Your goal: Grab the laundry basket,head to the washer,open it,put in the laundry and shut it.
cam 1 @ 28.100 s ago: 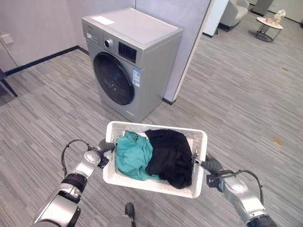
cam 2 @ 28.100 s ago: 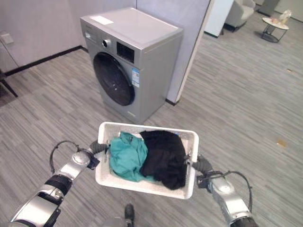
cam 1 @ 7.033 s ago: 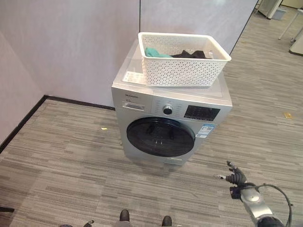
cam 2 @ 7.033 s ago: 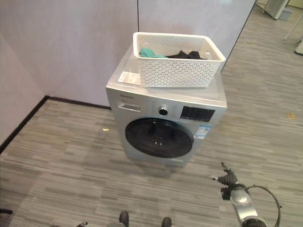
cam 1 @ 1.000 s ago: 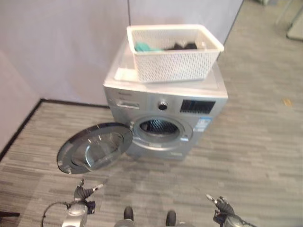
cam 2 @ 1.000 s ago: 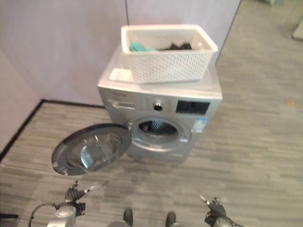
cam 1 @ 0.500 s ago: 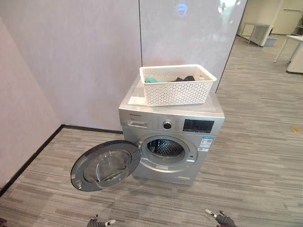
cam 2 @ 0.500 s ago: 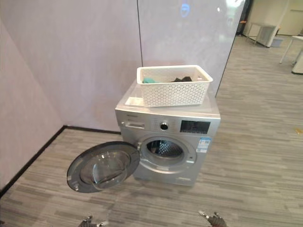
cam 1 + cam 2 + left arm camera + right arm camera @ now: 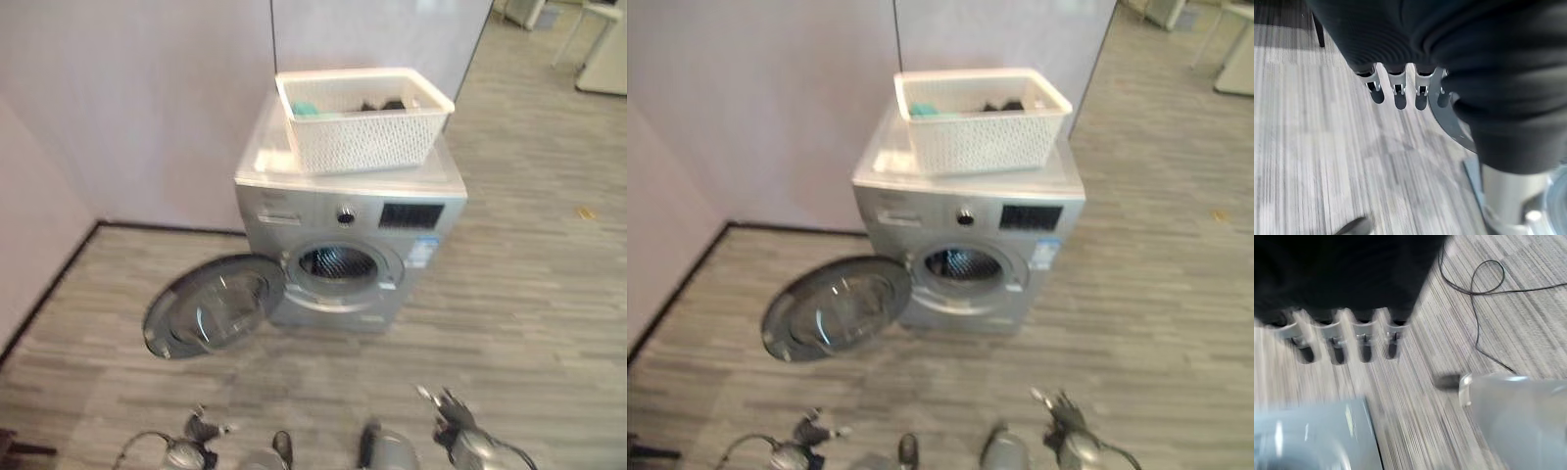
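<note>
While apparently crosswise atop washer (image 9: 348, 211), basket (image 9: 362, 117)

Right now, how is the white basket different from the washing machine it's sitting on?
The basket is white with walls full of little holes; the washing machine is silver-grey with smooth sides. The basket is smaller and sits on top; the machine stands on the floor. The basket holds teal and black laundry; the machine's drum looks empty, its door swung open.
</note>
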### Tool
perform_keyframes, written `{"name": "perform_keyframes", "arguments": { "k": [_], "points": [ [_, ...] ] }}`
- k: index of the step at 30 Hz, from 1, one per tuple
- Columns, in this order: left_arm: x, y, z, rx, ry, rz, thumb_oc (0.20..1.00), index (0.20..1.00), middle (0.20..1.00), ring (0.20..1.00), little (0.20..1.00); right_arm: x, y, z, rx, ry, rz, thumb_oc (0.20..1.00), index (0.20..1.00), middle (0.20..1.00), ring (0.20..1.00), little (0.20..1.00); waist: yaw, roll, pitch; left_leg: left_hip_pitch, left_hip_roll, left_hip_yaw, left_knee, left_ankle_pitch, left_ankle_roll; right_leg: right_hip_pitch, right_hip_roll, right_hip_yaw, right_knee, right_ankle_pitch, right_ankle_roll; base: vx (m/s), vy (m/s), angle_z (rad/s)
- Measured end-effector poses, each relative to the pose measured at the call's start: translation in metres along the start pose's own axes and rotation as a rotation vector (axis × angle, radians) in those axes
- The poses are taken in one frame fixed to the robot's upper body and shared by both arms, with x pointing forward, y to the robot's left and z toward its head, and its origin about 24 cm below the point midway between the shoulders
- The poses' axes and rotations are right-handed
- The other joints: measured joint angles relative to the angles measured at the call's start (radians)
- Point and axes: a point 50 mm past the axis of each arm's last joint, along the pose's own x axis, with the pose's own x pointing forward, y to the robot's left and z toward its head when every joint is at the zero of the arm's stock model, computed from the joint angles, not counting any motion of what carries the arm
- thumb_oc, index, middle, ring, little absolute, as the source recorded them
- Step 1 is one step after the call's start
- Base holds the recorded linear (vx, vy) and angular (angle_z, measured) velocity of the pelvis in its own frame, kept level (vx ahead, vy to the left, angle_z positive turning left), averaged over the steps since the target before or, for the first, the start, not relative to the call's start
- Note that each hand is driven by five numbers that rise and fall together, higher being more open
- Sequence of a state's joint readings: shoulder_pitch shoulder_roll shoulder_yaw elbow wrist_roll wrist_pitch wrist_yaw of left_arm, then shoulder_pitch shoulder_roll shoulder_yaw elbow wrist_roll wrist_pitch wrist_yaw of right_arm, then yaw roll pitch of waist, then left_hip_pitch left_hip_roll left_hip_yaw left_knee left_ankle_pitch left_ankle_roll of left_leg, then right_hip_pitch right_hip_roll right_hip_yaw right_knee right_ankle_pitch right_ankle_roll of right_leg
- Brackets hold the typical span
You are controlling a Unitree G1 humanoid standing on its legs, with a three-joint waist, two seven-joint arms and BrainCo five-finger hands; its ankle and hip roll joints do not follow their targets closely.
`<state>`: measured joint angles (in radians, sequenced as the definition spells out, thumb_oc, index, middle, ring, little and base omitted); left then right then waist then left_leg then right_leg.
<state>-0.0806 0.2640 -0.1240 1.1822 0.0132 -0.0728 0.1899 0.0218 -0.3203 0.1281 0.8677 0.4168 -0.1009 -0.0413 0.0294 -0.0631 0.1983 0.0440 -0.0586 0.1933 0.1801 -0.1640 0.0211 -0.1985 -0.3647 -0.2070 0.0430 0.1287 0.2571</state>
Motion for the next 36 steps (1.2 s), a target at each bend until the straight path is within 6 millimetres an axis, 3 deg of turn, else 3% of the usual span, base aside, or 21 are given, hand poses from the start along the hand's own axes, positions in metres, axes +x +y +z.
{"name": "perform_keyframes", "arguments": {
  "k": [1, 4, 5, 6, 10, 14, 17, 19, 25, 27, 28, 29, 30, 31, 33, 34, 35, 36],
  "points": [
    [0.0, -0.004, 0.004, 0.006, -0.021, -0.012, 1.0, 1.0, 1.0, 1.0, 1.0, -0.004, -0.006, -0.006, -0.021, 0.016, -0.01, 1.0, 1.0, 1.0, 1.0, 1.0, -0.007, 0.018, -0.003, -0.021, 0.023, -0.023, 0.021, 0.002, 0.003, 0.018, 0.03, 0.056, -0.012, 0.006, -0.004, 0.22, -0.214, 0.54],
    [0.0, 0.003, 0.0, 0.009, -0.014, 0.004, 1.0, 1.0, 1.0, 1.0, 1.0, -0.014, -0.009, -0.027, -0.043, 0.069, 0.001, 1.0, 1.0, 1.0, 1.0, 1.0, -0.018, 0.012, -0.012, -0.031, 0.078, -0.077, 0.021, 0.005, -0.016, 0.032, 0.079, 0.06, 0.18, -0.049, -0.017, 0.22, -0.229, 0.63],
    [-0.001, 0.004, -0.007, 0.011, 0.008, 0.007, 1.0, 1.0, 1.0, 1.0, 1.0, -0.018, -0.013, -0.034, -0.044, 0.097, -0.005, 1.0, 1.0, 1.0, 1.0, 1.0, -0.024, 0.006, -0.018, -0.031, 0.1, -0.114, 0.02, 0.006, -0.034, 0.076, 0.108, 0.042, 0.154, -0.093, -0.075, 0.14, -0.177, 0.8],
    [-0.005, 0.002, -0.022, 0.022, 0.046, -0.004, 1.0, 1.0, 1.0, 1.0, 1.0, -0.018, -0.025, -0.03, -0.026, 0.085, -0.045, 1.0, 1.0, 1.0, 1.0, 1.0, -0.039, 0.007, -0.033, -0.025, 0.155, -0.156, -0.013, 0.026, -0.062, 0.097, 0.162, -0.023, 0.13, -0.109, -0.104, 0.14, -0.162, 0.68],
    [-0.006, 0.0, -0.022, 0.015, 0.042, -0.014, 1.0, 1.0, 1.0, 1.0, 1.0, -0.01, -0.042, -0.004, -0.039, 0.015, -0.09, 1.0, 1.0, 1.0, 1.0, 1.0, -0.04, 0.009, -0.047, -0.006, 0.226, -0.165, -0.084, 0.081, -0.137, 0.099, 0.225, -0.07, 0.146, -0.139, -0.153, 0.13, -0.091, 0.21],
    [-0.004, -0.001, -0.014, 0.001, 0.023, -0.015, 1.0, 1.0, 1.0, 1.0, 1.0, -0.003, -0.038, 0.013, -0.045, -0.037, -0.078, 1.0, 1.0, 1.0, 1.0, 1.0, -0.043, 0.013, -0.071, 0.023, 0.236, -0.156, -0.135, 0.106, -0.156, 0.098, 0.235, -0.076, 0.146, -0.139, -0.162, 0.06, 0.004, -0.01],
    [-0.002, 0.005, -0.007, -0.003, -0.005, -0.001, 1.0, 1.0, 1.0, 1.0, 1.0, -0.004, -0.025, 0.005, -0.068, -0.014, -0.031, 1.0, 1.0, 1.0, 1.0, 1.0, -0.042, 0.009, -0.089, 0.022, 0.225, -0.157, -0.156, 0.102, -0.148, 0.088, 0.221, -0.067, 0.153, -0.148, -0.152, 0.08, -0.018, -0.01],
    [-0.003, 0.009, -0.013, 0.006, 0.013, 0.008, 1.0, 1.0, 1.0, 1.0, 1.0, -0.007, -0.019, -0.002, -0.083, 0.004, -0.006, 1.0, 1.0, 1.0, 1.0, 1.0, -0.043, 0.004, -0.1, 0.023, 0.224, -0.153, -0.16, 0.1, -0.144, 0.086, 0.22, -0.062, 0.158, -0.151, -0.152, 0.12, -0.039, -0.03],
    [-0.004, 0.018, -0.021, 0.01, 0.033, 0.03, 1.0, 1.0, 1.0, 1.0, 1.0, -0.015, -0.016, -0.009, -0.121, -0.004, 0.018, 1.0, 1.0, 1.0, 1.0, 1.0, -0.046, -0.003, -0.125, 0.023, 0.247, -0.158, -0.153, 0.102, -0.148, 0.092, 0.243, -0.077, 0.163, -0.165, -0.165, 0.12, -0.111, 0.03],
    [-0.004, 0.023, -0.023, -0.007, 0.038, 0.047, 1.0, 1.0, 1.0, 1.0, 1.0, -0.018, -0.016, -0.004, -0.155, -0.033, 0.03, 1.0, 1.0, 1.0, 1.0, 1.0, -0.046, -0.01, -0.117, -0.042, 0.256, -0.164, -0.028, 0.098, -0.162, 0.095, 0.265, -0.071, 0.162, -0.186, -0.171, 0.0, -0.269, 0.21],
    [-0.003, 0.029, -0.018, -0.012, 0.015, 0.062, 1.0, 1.0, 1.0, 1.0, 1.0, -0.021, -0.017, 0.0, -0.166, -0.061, 0.032, 1.0, 1.0, 1.0, 1.0, 1.0, -0.039, -0.022, -0.104, -0.154, 0.255, -0.181, 0.16, 0.085, -0.186, 0.075, 0.282, -0.082, 0.221, -0.216, -0.204, 0.02, -0.119, 0.87],
    [0.002, 0.046, 0.0, 0.006, -0.037, 0.103, 1.0, 1.0, 1.0, 1.0, 1.0, -0.024, -0.022, 0.01, -0.207, -0.11, 0.022, 1.0, 1.0, 1.0, 1.0, 1.0, -0.035, -0.06, -0.052, -0.378, 0.256, -0.219, 0.488, 0.228, -0.223, 0.075, 0.293, -0.117, 0.247, -0.266, -0.287, 0.24, 0.048, 0.69],
    [0.001, 0.056, -0.008, 0.032, -0.009, 0.118, 1.0, 1.0, 1.0, 1.0, 1.0, -0.022, -0.03, 0.022, -0.214, -0.148, -0.016, 1.0, 1.0, 1.0, 1.0, 1.0, -0.003, -0.085, -0.043, -0.417, 0.283, -0.174, 0.478, 0.247, -0.181, 0.081, 0.291, -0.123, 0.203, -0.253, -0.285, 0.33, 0.176, 0.69],
    [0.001, 0.057, -0.006, 0.037, -0.013, 0.122, 1.0, 1.0, 1.0, 1.0, 1.0, -0.023, -0.035, 0.029, -0.22, -0.174, -0.036, 1.0, 1.0, 1.0, 1.0, 1.0, 0.001, -0.076, -0.042, -0.409, 0.309, -0.104, 0.333, 0.235, -0.172, 0.086, 0.303, -0.14, 0.162, -0.248, -0.277, 0.36, 0.242, 0.35],
    [0.005, 0.059, 0.009, 0.037, -0.052, 0.128, 1.0, 1.0, 1.0, 1.0, 1.0, -0.026, -0.038, 0.043, -0.23, -0.231, -0.05, 1.0, 1.0, 1.0, 1.0, 1.0, -0.004, -0.068, -0.024, -0.405, 0.304, -0.001, 0.004, 0.237, -0.175, 0.09, 0.32, -0.143, 0.076, -0.229, -0.255, 0.3, 0.22, 0.59],
    [0.007, 0.058, 0.021, 0.034, -0.08, 0.131, 1.0, 1.0, 1.0, 1.0, 1.0, -0.025, -0.035, 0.059, -0.223, -0.289, -0.05, 1.0, 1.0, 1.0, 1.0, 1.0, 0.021, -0.045, 0.007, -0.387, 0.316, 0.026, -0.253, 0.259, -0.203, 0.098, 0.348, -0.137, 0.009, -0.209, -0.232, 0.29, 0.236, 0.12],
    [0.007, 0.058, 0.019, 0.035, -0.075, 0.135, 1.0, 1.0, 1.0, 1.0, 1.0, -0.022, -0.027, 0.075, -0.223, -0.347, -0.027, 1.0, 1.0, 1.0, 1.0, 1.0, 0.04, -0.02, 0.028, -0.395, 0.36, 0.02, -0.261, 0.266, -0.209, 0.117, 0.369, -0.119, -0.008, -0.166, -0.222, 0.36, 0.377, -0.31],
    [0.006, 0.059, 0.015, 0.038, -0.062, 0.139, 1.0, 1.0, 1.0, 1.0, 1.0, -0.023, -0.017, 0.084, -0.216, -0.385, -0.001, 1.0, 1.0, 1.0, 1.0, 1.0, 0.05, -0.024, 0.028, -0.389, 0.38, 0.001, -0.141, 0.264, -0.208, 0.137, 0.373, -0.122, -0.021, -0.166, -0.219, 0.49, 0.604, -0.54]
  ]
}}
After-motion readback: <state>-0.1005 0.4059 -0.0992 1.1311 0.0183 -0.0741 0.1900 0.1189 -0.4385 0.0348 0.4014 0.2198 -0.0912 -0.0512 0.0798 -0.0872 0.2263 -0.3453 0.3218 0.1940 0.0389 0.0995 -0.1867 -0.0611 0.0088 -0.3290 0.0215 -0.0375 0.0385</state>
